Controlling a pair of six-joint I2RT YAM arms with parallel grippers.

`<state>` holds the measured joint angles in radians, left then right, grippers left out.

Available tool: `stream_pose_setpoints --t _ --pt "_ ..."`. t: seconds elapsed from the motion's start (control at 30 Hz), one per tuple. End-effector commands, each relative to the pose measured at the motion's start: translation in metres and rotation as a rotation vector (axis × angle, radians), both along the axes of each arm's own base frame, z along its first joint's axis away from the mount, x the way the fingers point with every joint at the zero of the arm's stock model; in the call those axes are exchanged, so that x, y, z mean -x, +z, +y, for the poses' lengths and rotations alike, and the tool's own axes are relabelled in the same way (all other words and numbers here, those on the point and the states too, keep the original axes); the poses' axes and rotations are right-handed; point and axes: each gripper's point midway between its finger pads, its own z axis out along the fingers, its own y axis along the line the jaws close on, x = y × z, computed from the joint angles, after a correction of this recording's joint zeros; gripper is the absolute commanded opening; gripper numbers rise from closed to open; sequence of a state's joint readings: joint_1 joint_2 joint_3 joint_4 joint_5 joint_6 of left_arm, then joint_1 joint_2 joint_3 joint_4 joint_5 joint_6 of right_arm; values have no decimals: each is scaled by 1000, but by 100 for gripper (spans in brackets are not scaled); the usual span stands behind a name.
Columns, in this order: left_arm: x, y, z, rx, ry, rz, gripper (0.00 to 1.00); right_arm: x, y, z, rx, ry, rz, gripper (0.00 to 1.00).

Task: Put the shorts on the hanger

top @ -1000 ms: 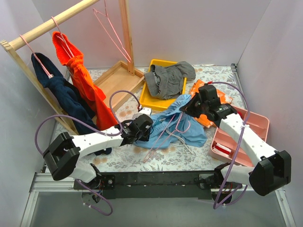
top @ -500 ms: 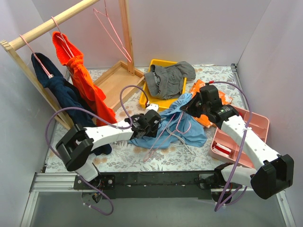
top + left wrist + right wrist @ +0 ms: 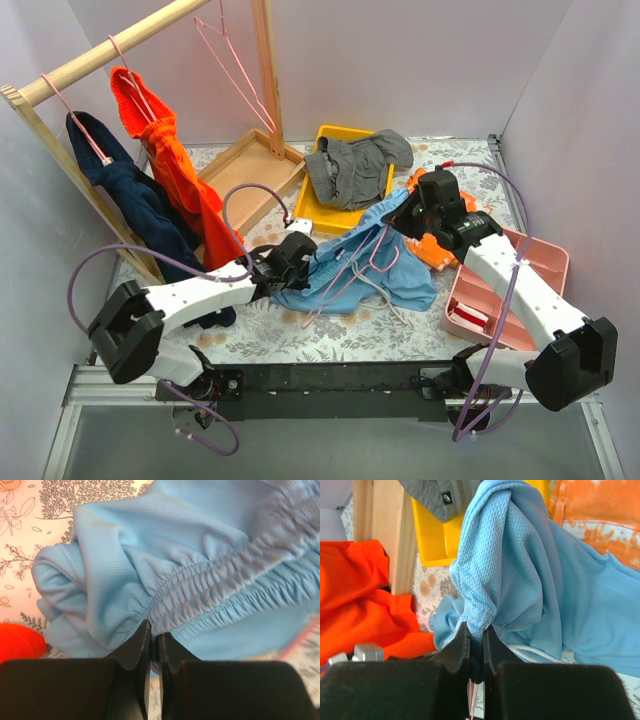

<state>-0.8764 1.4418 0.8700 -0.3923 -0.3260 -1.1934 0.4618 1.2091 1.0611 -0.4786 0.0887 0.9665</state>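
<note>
The light blue shorts (image 3: 400,275) lie bunched on the flowered table between my two grippers. A thin pink hanger (image 3: 345,275) lies across and partly inside them. My left gripper (image 3: 303,262) is shut on the gathered waistband at the shorts' left edge, which fills the left wrist view (image 3: 200,555), with the jaws (image 3: 155,635) pinching the fabric. My right gripper (image 3: 405,222) is shut on a fold of the shorts (image 3: 520,570) at their far right and holds it raised. A pink wire (image 3: 474,700) shows between the right jaws (image 3: 476,632).
A yellow tray (image 3: 372,214) behind the shorts holds dark grey shorts (image 3: 355,165). An orange cloth with white marks (image 3: 435,250) lies under my right arm. A pink tray (image 3: 545,260) stands at the right. The wooden rack (image 3: 100,55) at the left carries an orange garment (image 3: 170,160), a navy garment (image 3: 130,200) and a spare hanger (image 3: 240,75).
My left gripper swung right towards the shorts, then drew back left and shut on the waistband. My right gripper moved slightly back with its fold, spreading the shorts.
</note>
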Motion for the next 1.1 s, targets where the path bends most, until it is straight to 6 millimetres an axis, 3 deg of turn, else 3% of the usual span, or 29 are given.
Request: stream_pose_setpoints --t 0.0,0.03,0.07,0.27,0.4,0.63,0.77,0.93,1.07 --pt "29 13 17 61 -10 63 0 -44 66 -13 -52 -136 -175 1" --pt "34 12 18 73 -8 79 0 -49 66 -13 -55 -150 -167 1" --pt "40 19 18 99 -18 87 0 -54 78 -12 -67 -159 -182 1" --pt "56 32 27 137 -14 107 0 -73 86 -10 -100 -206 -166 1" --pt "62 39 40 128 18 100 0 -82 96 -19 -112 -245 -178 1" --pt "71 32 31 153 -9 158 0 -89 119 -36 -104 -298 -211 1" --pt "73 43 32 199 -6 138 0 -93 123 -50 -88 -332 -223 1" --pt "76 39 32 193 3 161 0 -97 129 -59 -85 -349 -232 1" --pt "79 47 31 217 0 157 0 -101 134 -70 -68 -382 -242 1"
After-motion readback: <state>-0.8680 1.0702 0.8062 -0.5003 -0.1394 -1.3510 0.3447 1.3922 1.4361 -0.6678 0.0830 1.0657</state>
